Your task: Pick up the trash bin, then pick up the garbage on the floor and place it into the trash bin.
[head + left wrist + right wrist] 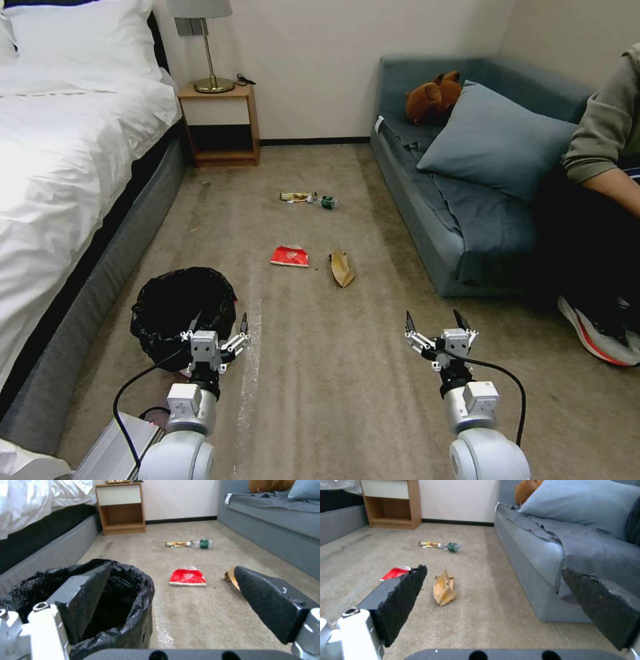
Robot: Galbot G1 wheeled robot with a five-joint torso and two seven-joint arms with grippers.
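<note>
Crinkled glossy plastic bin liner (183, 303); matt, seemingly short-pile carpet (320, 373).

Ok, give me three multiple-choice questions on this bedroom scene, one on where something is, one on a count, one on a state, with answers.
1. Where is the round bin lined with a crinkled black plastic bag?
A. on the grey sofa
B. on the carpet beside the bed
C. on the wooden nightstand

2. How many litter pieces lie on the carpet?
A. two
B. four
C. six

3. How are the left gripper's fingers?
A. open, one finger over the bin's rim
B. shut on the bag
C. shut on a wrapper

Answers:
1 B, it stands by the bed's grey base.
2 B: red-white wrapper, tan paper scrap, yellow snack wrapper, small clear bottle.
3 A, spread apart.
</note>
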